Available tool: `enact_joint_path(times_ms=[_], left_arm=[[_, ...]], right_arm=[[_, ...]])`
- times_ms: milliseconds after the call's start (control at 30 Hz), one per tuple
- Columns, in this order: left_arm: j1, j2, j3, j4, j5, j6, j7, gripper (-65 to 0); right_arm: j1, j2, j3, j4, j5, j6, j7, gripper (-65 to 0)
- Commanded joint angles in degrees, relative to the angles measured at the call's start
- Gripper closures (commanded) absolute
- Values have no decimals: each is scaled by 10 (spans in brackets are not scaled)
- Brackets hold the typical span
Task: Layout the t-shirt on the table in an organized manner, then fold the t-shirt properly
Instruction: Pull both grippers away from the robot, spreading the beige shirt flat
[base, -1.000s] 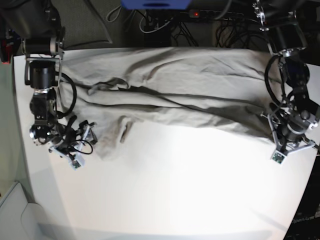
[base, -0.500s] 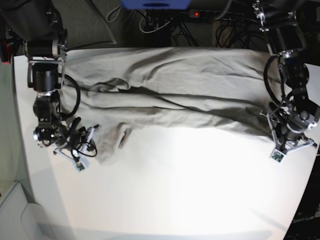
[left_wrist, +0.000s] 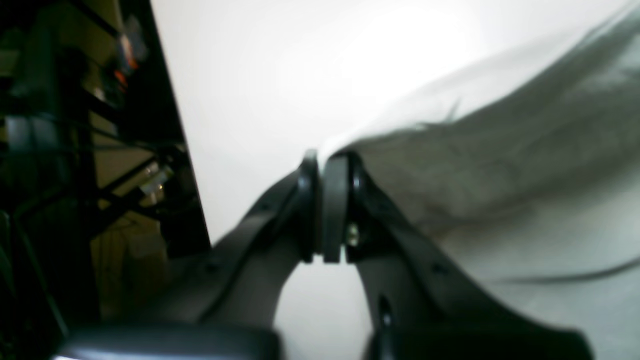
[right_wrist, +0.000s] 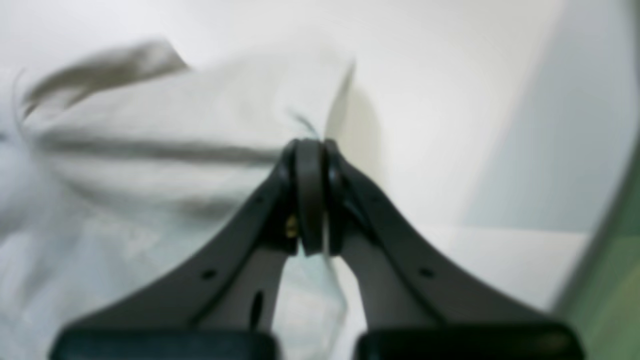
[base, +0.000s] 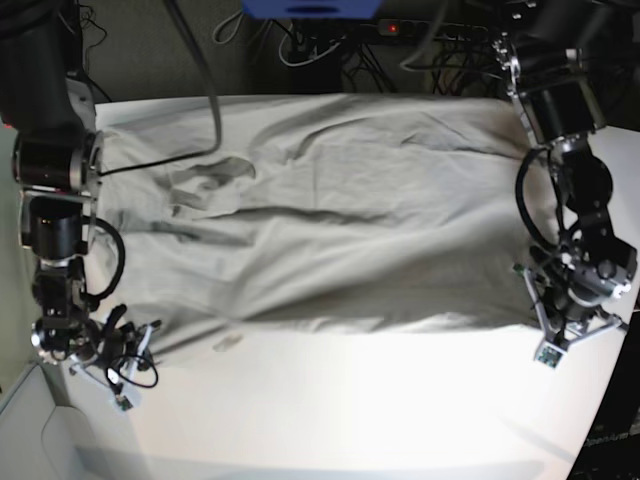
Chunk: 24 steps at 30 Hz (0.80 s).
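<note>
The light grey-beige t-shirt (base: 330, 220) lies spread across the far half of the white table (base: 350, 410), with wrinkles near its left end. In the base view my right gripper (base: 148, 338) is at the shirt's near left corner, and my left gripper (base: 530, 305) is at its near right corner. The right wrist view shows the right gripper (right_wrist: 310, 145) shut on the t-shirt (right_wrist: 150, 125) at its edge. In the left wrist view the left gripper (left_wrist: 327, 157) is likewise shut, pinching the hem of the t-shirt (left_wrist: 500, 160).
Cables and a power strip (base: 390, 30) lie beyond the table's far edge, beside a blue object (base: 310, 8). A dark frame (left_wrist: 75, 175) stands just past the table edge by the left gripper. The right gripper sits close to the table's left edge (right_wrist: 575, 235).
The right gripper has closed on the shirt's near left corner. Both arms have drawn back toward the near side, pulling the shirt's near edge out so the cloth lies wider and flatter.
</note>
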<state>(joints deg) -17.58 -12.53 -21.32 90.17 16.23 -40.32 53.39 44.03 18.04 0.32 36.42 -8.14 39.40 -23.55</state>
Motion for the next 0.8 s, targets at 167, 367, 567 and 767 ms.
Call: enact_joint_path(times_ms=[167,367,567,767], left_arm=[[-45,-6,-1,-20,1,3,-8,-5],[-45,-6,-1,-24,1,3,-12,-5],[-43,-6,-1,-24,1,3,-12,-5],[-32,-9,-2,-22,0,3,-12,-5]], right_arm=[[53,10,2,12,6,6,6,0],[66,10,2,12,5,6,6,0],[53,10,3,46,7,6,-32,0],[-33,10,32,177,6,6,-75,0]])
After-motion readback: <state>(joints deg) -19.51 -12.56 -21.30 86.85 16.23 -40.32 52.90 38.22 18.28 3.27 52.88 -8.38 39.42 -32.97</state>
